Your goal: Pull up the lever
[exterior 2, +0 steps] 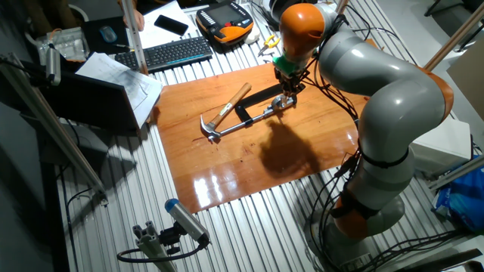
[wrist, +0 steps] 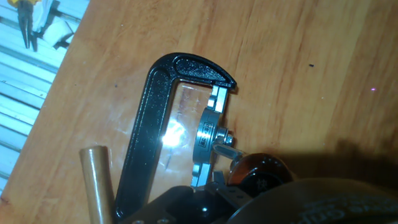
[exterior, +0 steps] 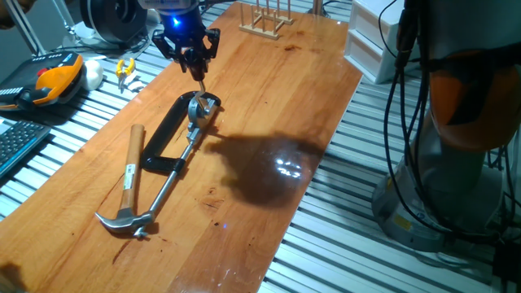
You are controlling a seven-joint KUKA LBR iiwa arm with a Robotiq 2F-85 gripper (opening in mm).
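The black C-shaped tool (exterior: 167, 130) lies on the wooden table (exterior: 269, 106), with its long steel rod (exterior: 171, 179) pointing toward the hammer (exterior: 130, 183). The lever (exterior: 200, 85) stands up from the tool's head, reddish-brown tip on top. My gripper (exterior: 197, 72) hangs straight above it, fingers closed around the tip. In the hand view the silver lever arm (wrist: 222, 149) and its tip (wrist: 255, 171) sit close under the camera, beside the black frame (wrist: 149, 118). The other fixed view shows my gripper (exterior 2: 288, 79) over the tool (exterior 2: 261, 102).
The hammer's wooden handle (wrist: 96, 183) lies left of the tool. Yellow pliers (exterior: 124, 70), an orange pendant (exterior: 53, 81) and a keyboard (exterior: 16, 142) lie off the table's left. A wooden rack (exterior: 264, 20) stands at the back. A white box (exterior: 370, 45) is at the right.
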